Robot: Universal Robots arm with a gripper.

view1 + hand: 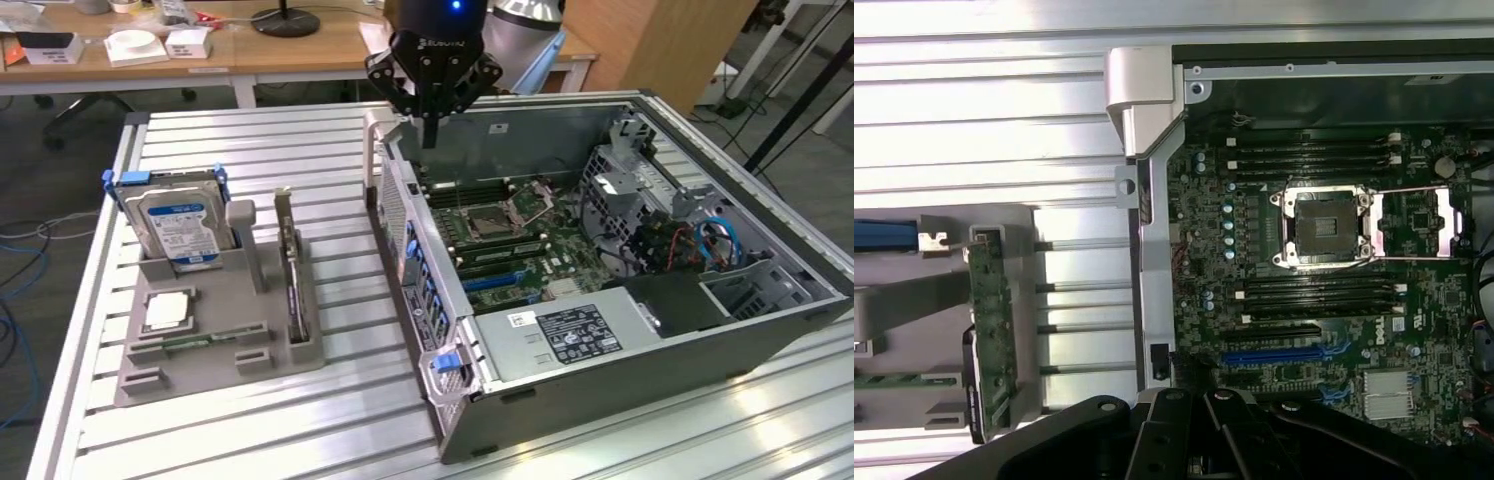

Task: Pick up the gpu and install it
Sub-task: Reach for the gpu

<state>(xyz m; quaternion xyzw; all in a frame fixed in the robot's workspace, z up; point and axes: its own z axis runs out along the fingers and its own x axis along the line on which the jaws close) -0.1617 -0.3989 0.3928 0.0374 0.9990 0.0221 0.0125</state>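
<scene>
- Upper left of the frame: wooden desk (200,62) carrying white boxes (134,47) and 1 black round stand base (286,22).
- Upper right: wooden cabinet (667,45).
- Left edge: grey floor (54,170), blue cables (16,270).
- Lower right: light glares off the slatted metal table (747,420).

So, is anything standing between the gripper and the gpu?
Nothing visible does. The shut gripper hangs above the case wall, and the gpu stands upright in the grey holder beside it, its top edge uncovered.

The gpu (989,310) stands in a grey holder (914,300) near the motherboard (1254,230), apart from the closed end effector (1194,425).
</scene>
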